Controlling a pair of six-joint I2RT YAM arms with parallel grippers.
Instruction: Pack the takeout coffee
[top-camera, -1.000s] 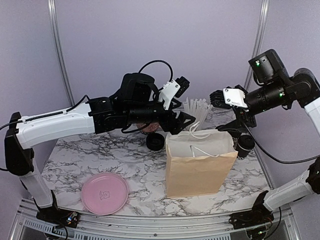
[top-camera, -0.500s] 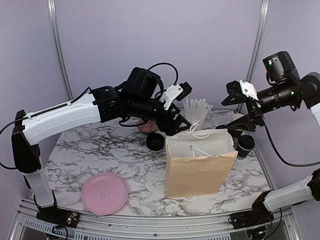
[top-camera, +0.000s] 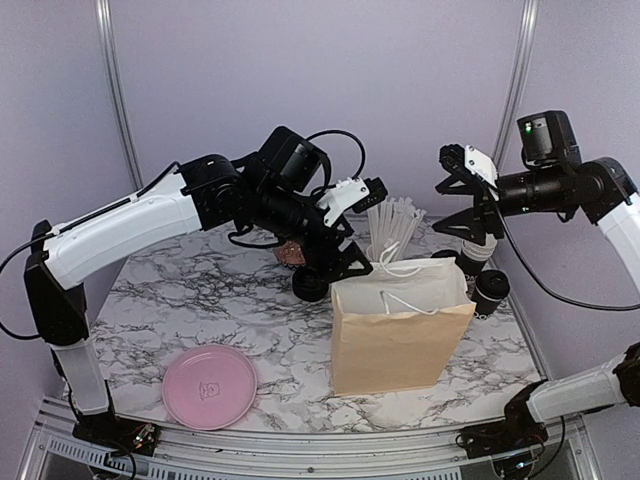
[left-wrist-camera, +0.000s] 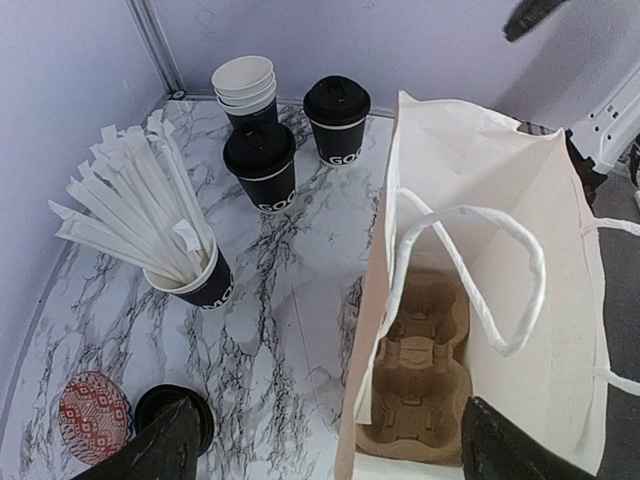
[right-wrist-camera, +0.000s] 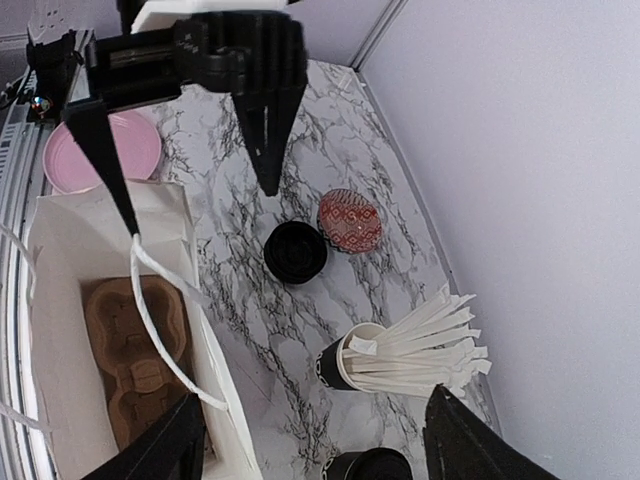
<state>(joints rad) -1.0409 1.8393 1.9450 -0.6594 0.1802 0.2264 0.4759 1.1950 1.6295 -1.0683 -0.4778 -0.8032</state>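
Nearest the front edge, left of centre: pink plate (top-camera: 209, 386), flat on the marble table (top-camera: 130, 330), with a wide stretch of marble between it and everything else. Right of centre: brown paper bag (top-camera: 400, 335), upright, mouth open to the ceiling, white rope handles drooping over the rim, only a narrow strip of tabletop between it and the right edge. Flat on the bag's floor: brown pulp carrier (left-wrist-camera: 415, 375), both wells in plain view. In that narrow strip, from the bag's right rear corner back toward the wall: two lidded coffee cups (left-wrist-camera: 260, 165), upright on the marble, near each other but not touching, outside the bag; just behind them, a stack of unlidded cups (left-wrist-camera: 245, 88). Behind the bag's left rear corner: loose black lid (top-camera: 310, 284), with a red patterned disc (top-camera: 292, 252) close by, a little farther back. Behind the bag, mid-table: black cup of white straws (left-wrist-camera: 190, 275), fanned out. Overhead at the bag's left rear corner: left gripper (left-wrist-camera: 328, 403), jaws spread wide, clamped on nothing. High over the right rear of the table: right gripper (right-wrist-camera: 312, 395), jaws likewise apart and holding nothing, well clear of the bag's rim.
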